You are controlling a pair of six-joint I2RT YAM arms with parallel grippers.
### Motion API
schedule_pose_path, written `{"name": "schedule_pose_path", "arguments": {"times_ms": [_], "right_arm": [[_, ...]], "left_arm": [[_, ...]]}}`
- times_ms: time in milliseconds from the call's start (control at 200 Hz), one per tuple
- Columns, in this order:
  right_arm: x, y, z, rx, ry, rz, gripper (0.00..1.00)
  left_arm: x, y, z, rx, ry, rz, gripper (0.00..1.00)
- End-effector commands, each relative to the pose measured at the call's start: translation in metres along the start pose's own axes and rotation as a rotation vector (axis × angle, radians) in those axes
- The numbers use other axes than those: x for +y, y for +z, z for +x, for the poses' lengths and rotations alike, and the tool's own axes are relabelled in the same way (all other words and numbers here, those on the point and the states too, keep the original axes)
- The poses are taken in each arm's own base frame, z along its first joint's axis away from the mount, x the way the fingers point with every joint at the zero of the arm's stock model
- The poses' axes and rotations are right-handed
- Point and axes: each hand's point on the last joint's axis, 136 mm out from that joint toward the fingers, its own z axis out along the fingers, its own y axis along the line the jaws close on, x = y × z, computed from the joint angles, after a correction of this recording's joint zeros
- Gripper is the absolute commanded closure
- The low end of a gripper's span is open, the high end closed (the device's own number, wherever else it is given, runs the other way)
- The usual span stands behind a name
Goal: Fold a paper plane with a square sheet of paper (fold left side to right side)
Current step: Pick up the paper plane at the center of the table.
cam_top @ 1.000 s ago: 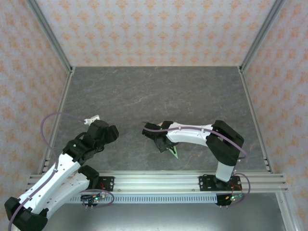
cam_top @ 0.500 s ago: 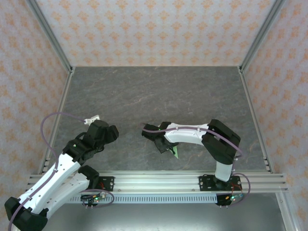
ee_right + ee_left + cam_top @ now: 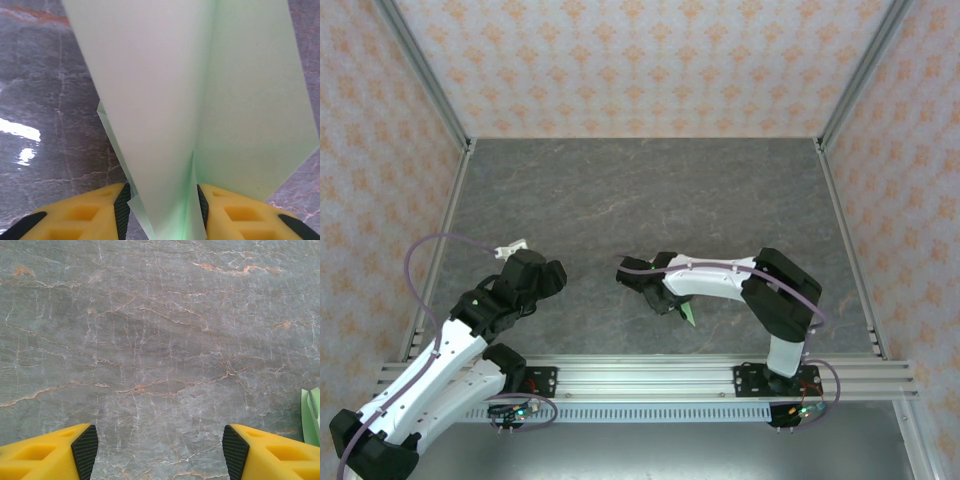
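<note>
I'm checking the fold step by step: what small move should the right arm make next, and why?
Probably pinch the right gripper a touch tighter: the paper plane stands between its pads with its layers splayed, not yet pressed flat. The left gripper hangs open over the table, with the paper off to its side.

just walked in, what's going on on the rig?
The right gripper is closing its jaws on a folded pale green paper sheet with a long crease, low over the front of the grey marbled table. The left gripper hangs open over bare tabletop beside it, holding nothing.
</note>
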Motion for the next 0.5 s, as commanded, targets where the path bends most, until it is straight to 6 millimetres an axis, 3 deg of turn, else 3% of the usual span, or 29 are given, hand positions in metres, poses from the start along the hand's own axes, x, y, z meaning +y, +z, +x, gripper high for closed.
{"name": "schedule_pose_path", "arguments": {"times_ms": [0, 310, 495], "right_arm": [[-0.0150, -0.0116, -0.0010, -0.025, 0.006, 0.025, 0.60], [-0.0188, -0.0100, -0.0002, -0.021, 0.017, 0.004, 0.62], [-0.0220, -0.0066, 0.0008, -0.011, 0.014, 0.019, 0.70]], "left_arm": [[0.0099, 0.0013, 0.0028, -0.005, 0.019, -0.043, 0.30], [0.0079, 0.0014, 0.0022, -0.002, 0.021, -0.039, 0.30], [0.0078, 0.0015, 0.0019, -0.001, 0.021, -0.041, 0.30]]}}
